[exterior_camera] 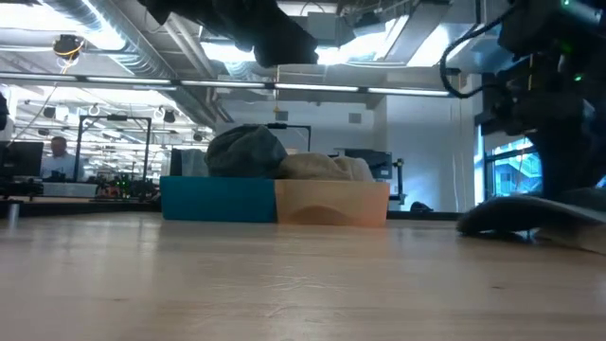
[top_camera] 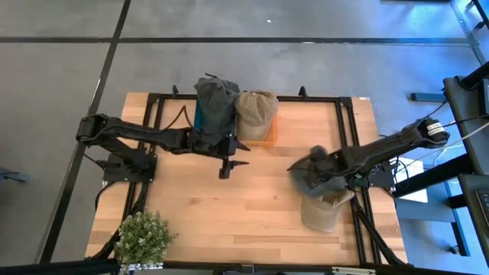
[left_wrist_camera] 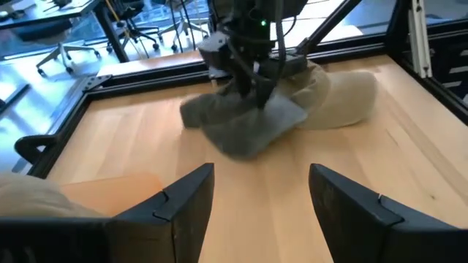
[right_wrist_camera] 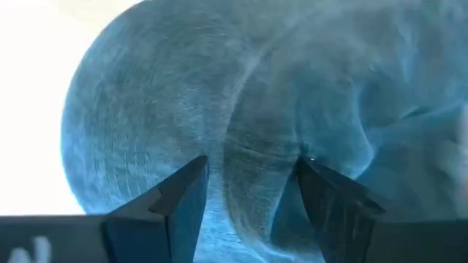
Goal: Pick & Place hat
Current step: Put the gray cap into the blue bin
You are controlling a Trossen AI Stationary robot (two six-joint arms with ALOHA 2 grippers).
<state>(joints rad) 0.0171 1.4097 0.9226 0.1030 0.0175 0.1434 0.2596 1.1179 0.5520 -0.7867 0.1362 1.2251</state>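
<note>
A grey hat [top_camera: 312, 177] lies on the table's right side, partly over a tan hat [top_camera: 325, 210] nearer the front edge; both show in the left wrist view, grey hat [left_wrist_camera: 241, 128] and tan hat [left_wrist_camera: 344, 98]. My right gripper [top_camera: 306, 169] stands over the grey hat, part open. My left gripper [top_camera: 229, 162] hovers open at mid-table, just in front of the boxes, holding nothing [left_wrist_camera: 259, 197]. My right gripper [right_wrist_camera: 252, 190] holds its two fingers apart at the grey hat, coming from above and pointing down. The hat's brim [left_wrist_camera: 245, 142] still rests on the table, and its near side lies against the tan hat.
At the far middle stand a blue box [exterior_camera: 218, 199] with a grey hat [top_camera: 214, 103] in it and an orange box [exterior_camera: 331, 204] with a tan hat [top_camera: 256, 107] in it. A potted plant [top_camera: 143, 237] sits at the near left corner. Bare wood lies between.
</note>
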